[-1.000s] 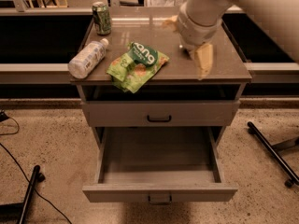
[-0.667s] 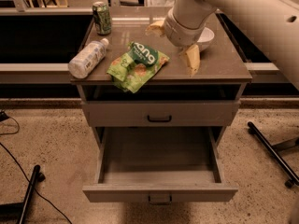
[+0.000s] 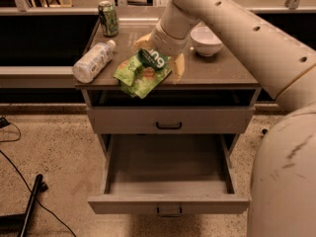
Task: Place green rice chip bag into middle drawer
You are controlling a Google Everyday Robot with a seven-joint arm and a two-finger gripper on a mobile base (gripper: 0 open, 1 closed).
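The green rice chip bag [image 3: 139, 76] lies crumpled on the cabinet top, its lower end reaching the front edge. My gripper [image 3: 159, 56] is down over the bag's far end, where the dark round logo is. It is open, with one pale finger [image 3: 140, 42] to the left of the bag and the other to its right. The middle drawer [image 3: 168, 205] is pulled out below, and nothing shows inside it.
A clear water bottle [image 3: 93, 60] lies on the cabinet top at the left. A green can [image 3: 108, 18] stands at the back left and a white bowl [image 3: 206, 39] at the back right. The upper drawer front [image 3: 169, 120] is shut. A black pole and cables [image 3: 29, 204] are on the floor at the left.
My gripper has moved left from the right side of the cabinet top and come down over the bag's far end. The bag, bottle, can and drawer stay where they were.
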